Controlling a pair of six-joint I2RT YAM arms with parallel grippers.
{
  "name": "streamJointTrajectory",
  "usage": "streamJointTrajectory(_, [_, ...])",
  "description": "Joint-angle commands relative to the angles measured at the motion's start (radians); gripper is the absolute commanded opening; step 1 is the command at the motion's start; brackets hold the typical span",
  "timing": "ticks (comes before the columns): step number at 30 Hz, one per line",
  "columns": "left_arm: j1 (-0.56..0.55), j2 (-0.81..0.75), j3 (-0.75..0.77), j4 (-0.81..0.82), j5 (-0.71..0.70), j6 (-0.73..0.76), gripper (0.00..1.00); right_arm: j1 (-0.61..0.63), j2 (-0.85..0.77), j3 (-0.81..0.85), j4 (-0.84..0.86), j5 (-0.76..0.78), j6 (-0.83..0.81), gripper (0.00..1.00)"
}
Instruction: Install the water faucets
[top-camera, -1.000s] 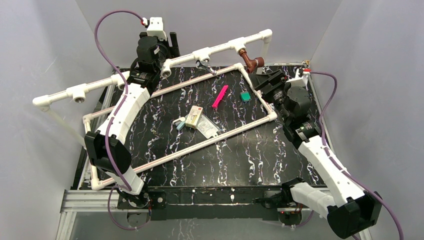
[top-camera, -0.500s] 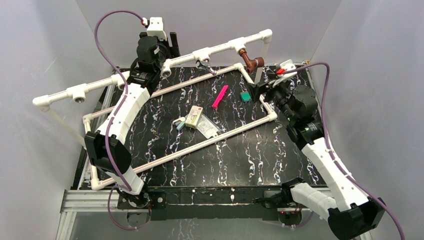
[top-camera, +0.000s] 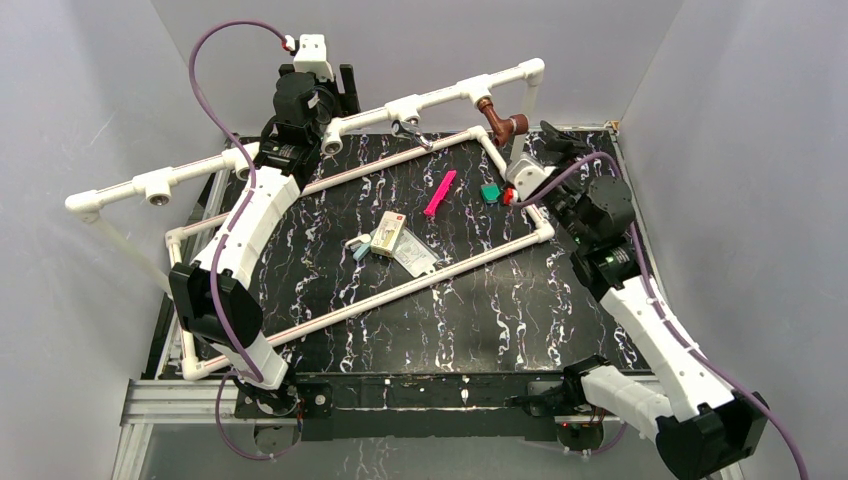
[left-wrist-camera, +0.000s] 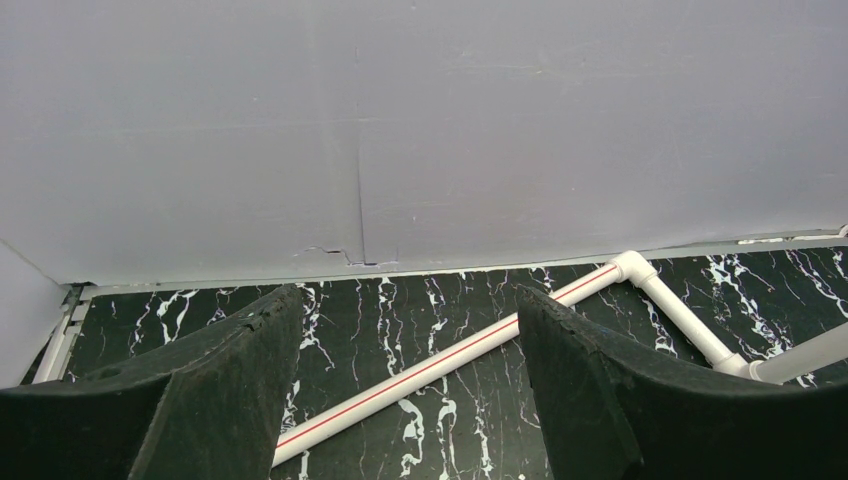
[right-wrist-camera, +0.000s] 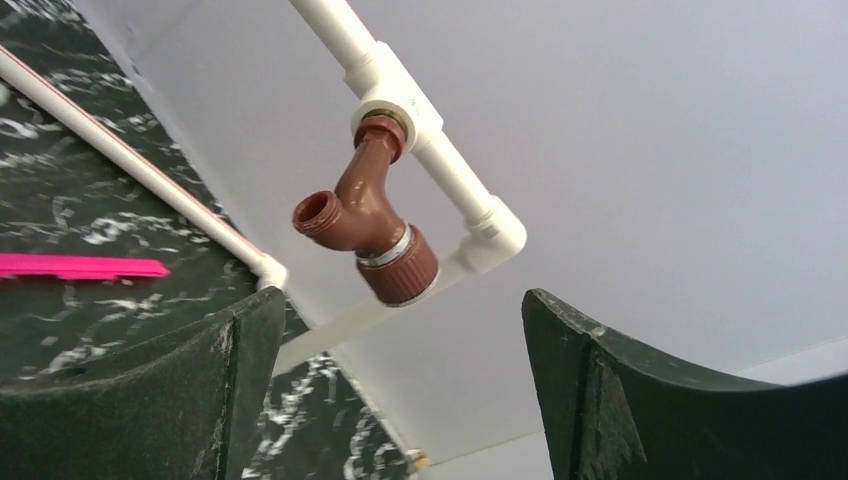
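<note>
Reddish-brown faucet (top-camera: 500, 122) is seated by its upper end in a white tee fitting (right-wrist-camera: 395, 105) on the raised PVC pipe rail (top-camera: 440, 97), close to the rail's far-right elbow; in the right wrist view its threaded mouth faces left and its ribbed cap points down towards the elbow. Silver faucet (top-camera: 412, 130) hangs at the next tee along the same rail, to the left; how firmly it is seated cannot be told. Right gripper (right-wrist-camera: 400, 300) stands just short of the brown faucet, jaws spread wide, with nothing between them and no contact with the fitting. Left gripper (left-wrist-camera: 410, 295) is raised at the far left by the back wall, jaws likewise spread and holding nothing; it faces the back wall, roughly level. On the black marbled table (top-camera: 480, 310), inside that frame, lie a pink flat strip (top-camera: 440, 193), a small green item (top-camera: 490, 192), a small box (top-camera: 388, 235) and a clear bag (top-camera: 415, 255), all well apart from both grippers.
</note>
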Motion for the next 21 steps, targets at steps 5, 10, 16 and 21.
streamJointTrajectory(5, [-0.016,0.05,-0.066,-0.231,0.028,0.017,0.76,0.023,0.095,0.043,0.128,-0.027,-0.332,0.96])
streamJointTrajectory(10, [-0.016,0.052,-0.062,-0.231,0.024,0.022,0.76,0.03,0.17,0.069,0.187,-0.008,-0.418,0.96])
streamJointTrajectory(16, [-0.016,0.042,-0.085,-0.222,0.016,0.028,0.76,0.03,0.234,0.095,0.245,0.022,-0.478,0.96])
streamJointTrajectory(21, [-0.017,0.045,-0.081,-0.224,0.024,0.022,0.76,0.034,0.284,0.127,0.266,0.034,-0.495,0.94])
